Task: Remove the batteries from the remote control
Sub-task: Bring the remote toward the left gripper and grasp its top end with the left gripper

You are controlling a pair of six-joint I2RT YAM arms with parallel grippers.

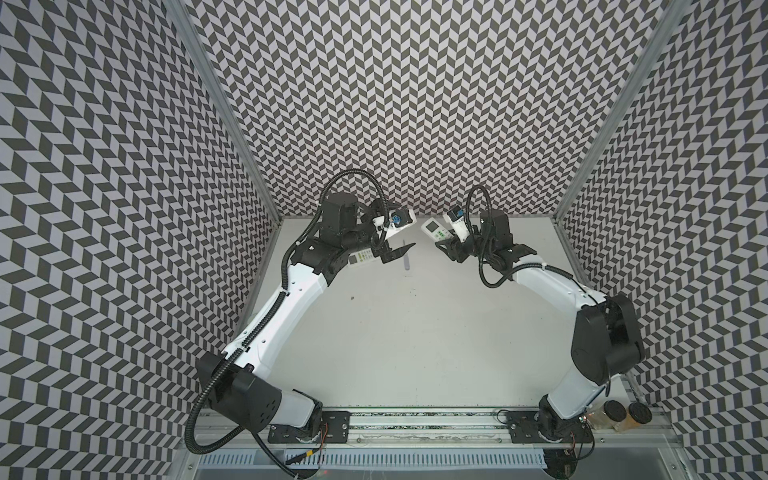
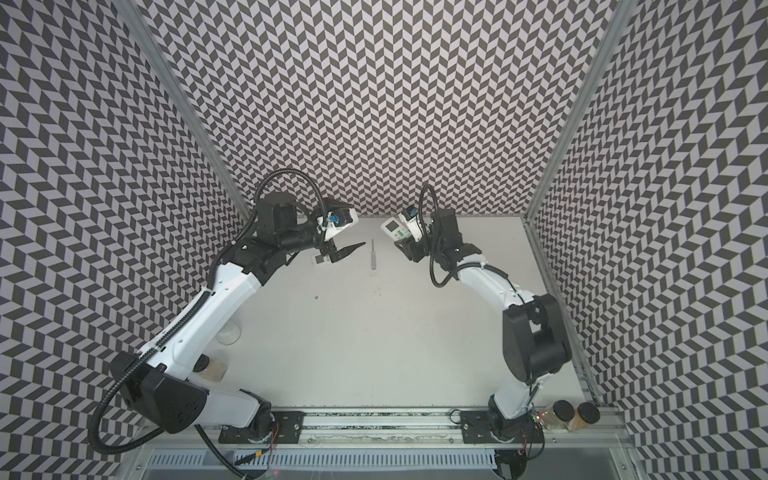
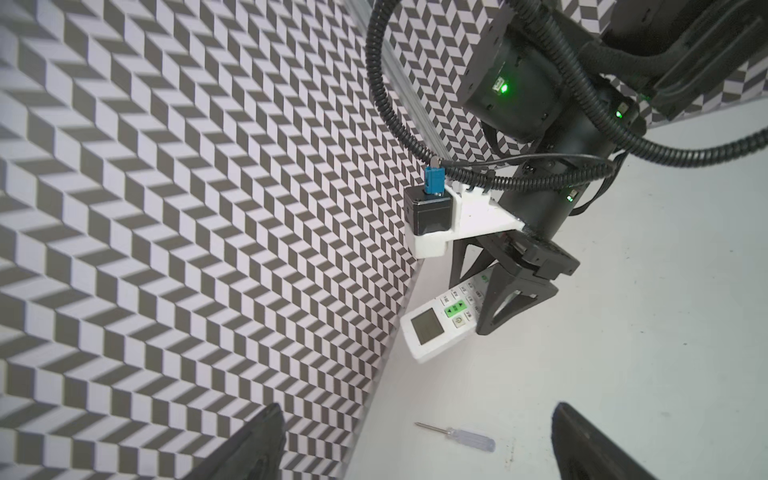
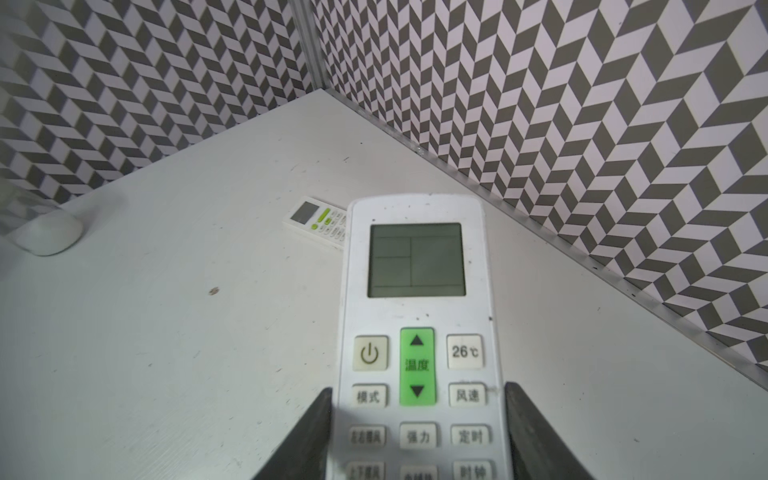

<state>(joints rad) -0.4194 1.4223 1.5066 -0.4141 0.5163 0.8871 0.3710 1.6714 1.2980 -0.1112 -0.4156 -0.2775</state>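
My right gripper [image 4: 417, 390] is shut on the sides of a white remote control [image 4: 415, 311], held above the table's far right with its screen and green buttons facing the wrist camera. The same remote control [image 1: 432, 229] shows in both top views and in the left wrist view [image 3: 440, 324]. My left gripper [image 3: 415, 409] stands open and empty above the far left of the table [image 1: 399, 252]. A second white remote [image 4: 318, 222] lies flat on the table beneath the left arm [image 1: 365, 257]. The batteries are hidden.
A slim clear-handled screwdriver [image 1: 406, 262] lies on the table between the grippers [image 3: 461, 434]. Two black-lidded jars [image 1: 615, 413] stand at the front right corner. A clear glass [image 2: 228, 332] and a small jar [image 2: 212, 368] sit by the left arm. Patterned walls enclose three sides.
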